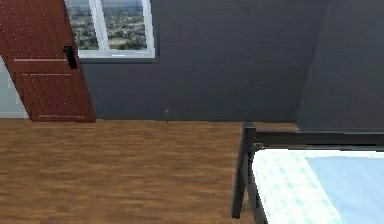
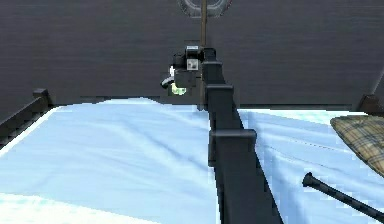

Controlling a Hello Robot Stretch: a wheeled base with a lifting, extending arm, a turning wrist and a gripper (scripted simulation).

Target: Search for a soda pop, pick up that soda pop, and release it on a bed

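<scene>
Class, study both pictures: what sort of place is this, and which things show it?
Probably a bedroom: a dark-framed bed with pale blue bedding, a red-brown panelled door and a window in dark grey walls.

Bed (image 2: 110, 150), pale blue cover: checked pillow (image 2: 362, 140) at right, dark stick (image 2: 338, 191), possibly bat, nearby.

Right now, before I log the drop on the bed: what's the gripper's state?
Gripper: holds a small pale-green thing above the bed; whether open or closed cannot be told.
</scene>
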